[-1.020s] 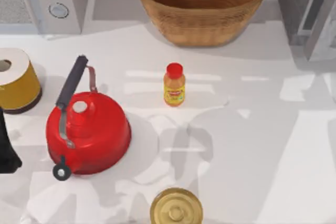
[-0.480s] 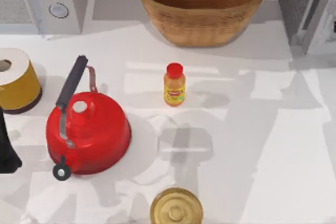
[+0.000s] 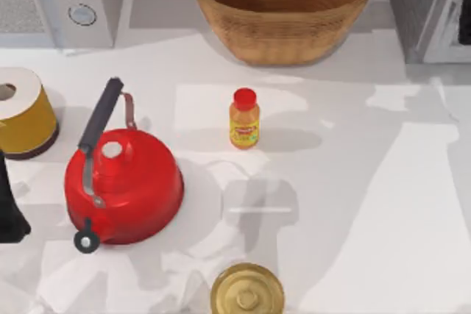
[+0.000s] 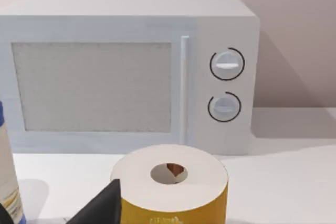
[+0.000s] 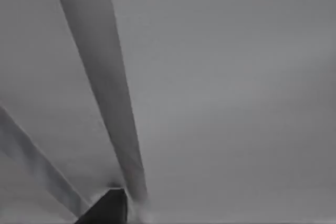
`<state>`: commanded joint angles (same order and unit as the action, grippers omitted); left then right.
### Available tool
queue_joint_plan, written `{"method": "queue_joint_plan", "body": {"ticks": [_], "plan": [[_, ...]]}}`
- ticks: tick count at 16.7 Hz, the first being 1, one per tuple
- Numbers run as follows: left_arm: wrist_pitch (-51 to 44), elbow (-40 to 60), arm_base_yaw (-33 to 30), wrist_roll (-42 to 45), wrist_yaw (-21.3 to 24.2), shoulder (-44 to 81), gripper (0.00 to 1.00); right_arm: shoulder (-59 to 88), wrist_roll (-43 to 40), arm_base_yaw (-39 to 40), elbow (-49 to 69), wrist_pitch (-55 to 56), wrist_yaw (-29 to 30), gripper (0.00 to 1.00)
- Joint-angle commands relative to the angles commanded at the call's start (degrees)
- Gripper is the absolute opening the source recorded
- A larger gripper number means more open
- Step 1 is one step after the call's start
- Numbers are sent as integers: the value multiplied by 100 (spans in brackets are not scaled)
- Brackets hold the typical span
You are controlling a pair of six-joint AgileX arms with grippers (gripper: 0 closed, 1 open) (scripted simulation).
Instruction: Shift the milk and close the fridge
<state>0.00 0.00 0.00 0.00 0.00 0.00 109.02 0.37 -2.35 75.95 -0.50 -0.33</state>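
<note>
Right gripper [image 3: 465,29], fingers I cannot tell, is pushing the fridge [image 3: 430,12] door; it is swinging nearly closed now.

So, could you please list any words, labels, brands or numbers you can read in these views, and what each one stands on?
None can be read.
Orange juice bottle: yellow and red label, print too blurred to read.
Yellow-wrapped paper roll: faint marks low on the wrapper, too small to read.
Carton beside the roll: a sliver of print at the view's edge, unreadable.
Microwave: two round knobs, no legible markings.
</note>
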Motion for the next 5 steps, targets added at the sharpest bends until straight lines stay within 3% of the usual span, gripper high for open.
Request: {"method": "queue_joint_plan", "body": {"ticks": [5], "plan": [[0,0,0,0,0,0,100,474,-3,8,555,-132,16,100]]}}
